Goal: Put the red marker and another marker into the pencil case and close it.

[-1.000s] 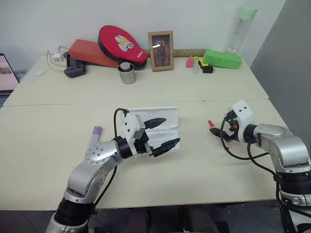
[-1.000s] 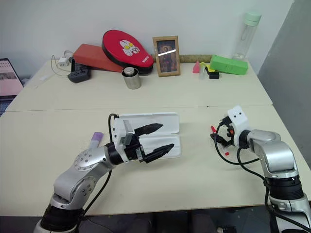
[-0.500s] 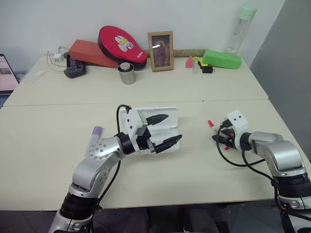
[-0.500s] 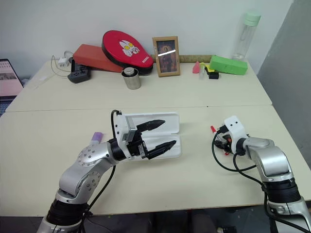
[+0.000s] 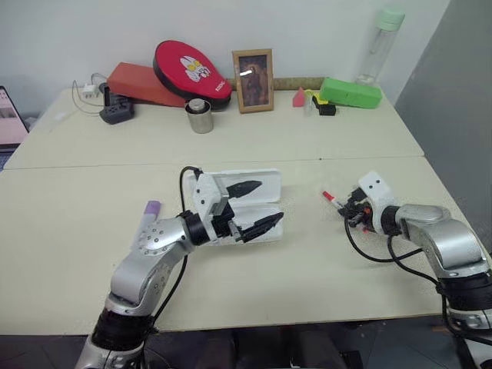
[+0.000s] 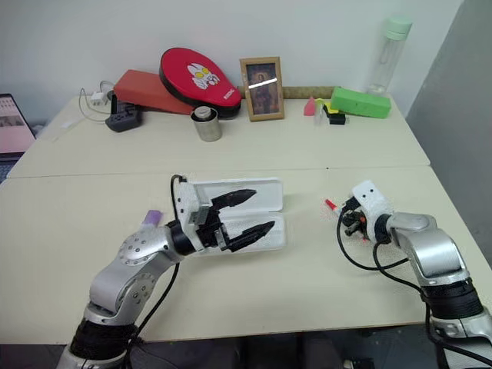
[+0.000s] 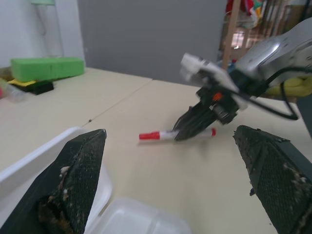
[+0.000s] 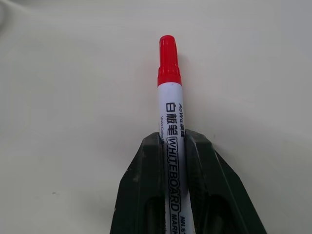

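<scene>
Your right gripper is pinching the red whiteboard marker; your left gripper is gaping wide over the open white pencil case.

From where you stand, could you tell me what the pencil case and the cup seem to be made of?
Pencil case: likely plastic, smooth and white, with moulded rounded corners and a slight gloss. Cup: probably metal, with a grey brushed sheen and bright highlights.

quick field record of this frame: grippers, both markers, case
right gripper: shut on slim white-barrelled red-capped marker, gripped across the barrel, cap sticking out past the fingertips
left gripper: open, nothing held, above the case
stubby purple-capped marker: lying on beige table, beside the left arm
flat white plastic pencil case: open, no marker seen inside
</scene>
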Controlling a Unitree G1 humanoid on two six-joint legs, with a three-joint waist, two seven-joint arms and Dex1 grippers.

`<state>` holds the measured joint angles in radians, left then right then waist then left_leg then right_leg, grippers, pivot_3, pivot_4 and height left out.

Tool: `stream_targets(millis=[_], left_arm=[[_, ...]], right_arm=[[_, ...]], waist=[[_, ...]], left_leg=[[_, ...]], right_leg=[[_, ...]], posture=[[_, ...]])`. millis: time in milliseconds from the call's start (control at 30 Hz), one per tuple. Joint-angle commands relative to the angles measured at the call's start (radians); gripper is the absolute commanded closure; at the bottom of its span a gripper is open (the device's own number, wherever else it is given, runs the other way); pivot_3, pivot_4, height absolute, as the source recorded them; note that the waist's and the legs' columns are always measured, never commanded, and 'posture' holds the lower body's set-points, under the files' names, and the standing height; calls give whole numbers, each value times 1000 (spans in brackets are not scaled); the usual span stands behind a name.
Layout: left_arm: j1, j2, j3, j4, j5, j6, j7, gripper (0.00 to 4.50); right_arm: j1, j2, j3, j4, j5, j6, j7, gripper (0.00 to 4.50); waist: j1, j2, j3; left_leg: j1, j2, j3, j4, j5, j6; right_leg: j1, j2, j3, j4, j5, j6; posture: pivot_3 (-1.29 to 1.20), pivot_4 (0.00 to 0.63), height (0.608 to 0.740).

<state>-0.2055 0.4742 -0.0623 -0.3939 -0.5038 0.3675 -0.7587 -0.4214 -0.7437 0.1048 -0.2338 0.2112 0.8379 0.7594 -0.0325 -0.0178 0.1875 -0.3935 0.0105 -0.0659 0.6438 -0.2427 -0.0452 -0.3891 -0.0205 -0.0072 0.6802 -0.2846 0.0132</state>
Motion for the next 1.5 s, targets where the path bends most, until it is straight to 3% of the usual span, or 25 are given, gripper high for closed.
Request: stream_targets(millis=[33, 200, 400, 600, 1033, 1100, 1500], left_arm=[[62, 38, 103, -82, -27, 7, 26, 0], [231, 91, 230, -179, -58, 24, 43, 0], [517, 101, 414, -314, -96, 37, 68, 0], [596, 96, 476, -328, -90, 21, 97, 0], [548, 94, 428, -345, -92, 37, 145, 0], [536, 96, 419, -344, -93, 39, 145, 0], [488, 100, 400, -323, -90, 50, 150, 0]], right_arm=[[-38, -54, 53, -110, 42, -171, 190, 4228], [-210, 21, 216, 25, -50, -323, 276, 4228], [-425, 275, 455, 300, -225, -469, 280, 4228], [-485, 385, 498, 441, -294, -517, 281, 4228], [-530, 455, 460, 583, -354, -582, 275, 4228], [-528, 449, 452, 573, -352, -581, 281, 3526], [-512, 435, 390, 452, -294, -526, 340, 729]], waist=[[1, 0, 0], [-5, 0, 0], [-11, -2, 0], [21, -2, 0], [6, -2, 0], [6, -2, 0], [6, -2, 1]], left_leg=[[0, 0, -1, 0, 0, 0], [3, 2, -1, 0, 0, 0], [2, 4, -1, 0, 0, 0], [-1, 2, -6, 0, -1, -1], [0, 3, -6, 0, -1, -1], [0, 3, -6, 0, -1, -1], [0, 3, -6, 0, -1, -1]], right_leg=[[0, 1, -1, 0, 0, 0], [1, 1, 0, 0, -1, 2], [0, 0, 2, 0, 1, -2], [0, -2, -1, -1, 1, -5], [0, 0, -1, 0, 1, -5], [0, 0, -1, 0, 1, -5], [0, 0, -1, 0, 1, -5]], posture=[[0, 150, 740], [0, 150, 740], [0, 150, 740], [0, 150, 740], [0, 150, 740], [0, 150, 740], [0, 150, 740]])
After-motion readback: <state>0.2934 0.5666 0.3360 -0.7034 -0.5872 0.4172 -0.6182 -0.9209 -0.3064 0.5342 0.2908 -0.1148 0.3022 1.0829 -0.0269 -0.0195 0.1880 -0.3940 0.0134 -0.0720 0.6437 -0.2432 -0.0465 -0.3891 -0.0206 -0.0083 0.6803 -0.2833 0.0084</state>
